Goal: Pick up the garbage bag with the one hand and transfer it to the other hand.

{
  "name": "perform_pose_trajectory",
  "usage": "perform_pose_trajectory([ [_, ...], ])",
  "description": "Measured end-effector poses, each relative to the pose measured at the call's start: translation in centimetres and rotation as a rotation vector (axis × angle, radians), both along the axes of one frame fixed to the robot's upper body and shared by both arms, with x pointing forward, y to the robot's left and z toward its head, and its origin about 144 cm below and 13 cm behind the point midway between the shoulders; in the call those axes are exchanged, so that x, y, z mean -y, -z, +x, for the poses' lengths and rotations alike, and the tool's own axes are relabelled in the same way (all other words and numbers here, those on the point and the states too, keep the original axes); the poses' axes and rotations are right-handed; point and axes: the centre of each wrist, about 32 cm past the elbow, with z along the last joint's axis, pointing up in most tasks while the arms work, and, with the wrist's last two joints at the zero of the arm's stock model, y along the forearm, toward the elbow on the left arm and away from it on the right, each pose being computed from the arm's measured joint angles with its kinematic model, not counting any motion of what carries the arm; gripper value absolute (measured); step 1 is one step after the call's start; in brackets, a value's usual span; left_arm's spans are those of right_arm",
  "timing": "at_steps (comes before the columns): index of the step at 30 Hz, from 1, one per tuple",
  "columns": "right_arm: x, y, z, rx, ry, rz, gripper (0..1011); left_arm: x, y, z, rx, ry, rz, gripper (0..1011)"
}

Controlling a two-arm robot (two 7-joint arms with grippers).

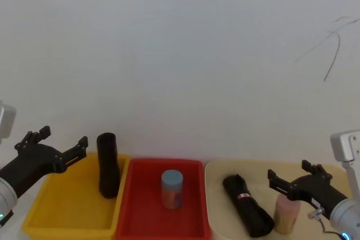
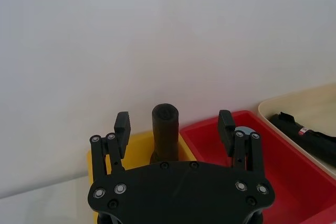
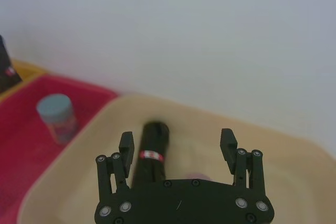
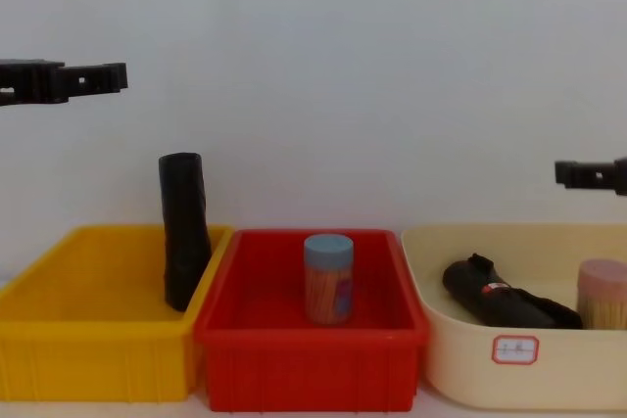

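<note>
The garbage bag (image 1: 247, 205), a crinkled black roll with a red-and-white band, lies in the cream bin (image 1: 215, 195) at the right. It shows side-on in the chest view (image 4: 505, 302), and its far end shows in the left wrist view (image 2: 310, 135). My right gripper (image 1: 289, 171) hovers open above that bin, just right of the bag. In the right wrist view, the bag (image 3: 152, 153) lies under the open right gripper (image 3: 176, 139), nearer one finger. My left gripper (image 1: 63, 137) hangs open over the yellow bin (image 1: 67, 230), high up in the chest view (image 4: 108, 75).
A black roll (image 1: 107, 164) stands upright in the yellow bin's right corner, in line with the open left gripper (image 2: 174, 120). The red bin (image 1: 166, 163) in the middle holds a blue-lidded jar (image 1: 171, 189). A pink-topped jar (image 1: 287, 213) stands beside the bag.
</note>
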Motion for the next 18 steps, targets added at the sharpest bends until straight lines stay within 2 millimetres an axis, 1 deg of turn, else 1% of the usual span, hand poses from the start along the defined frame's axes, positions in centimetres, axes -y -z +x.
perform_pose_trajectory([
  [8,-1.4,0.1,-1.0,0.114,-0.048,0.036,1001,0.0,0.0,0.0,0.000,0.000,0.000,1002],
  [18,-3.9,0.3,-2.5,0.273,-0.126,0.096,1001,0.0,0.0,0.0,0.000,0.000,0.000,1002],
])
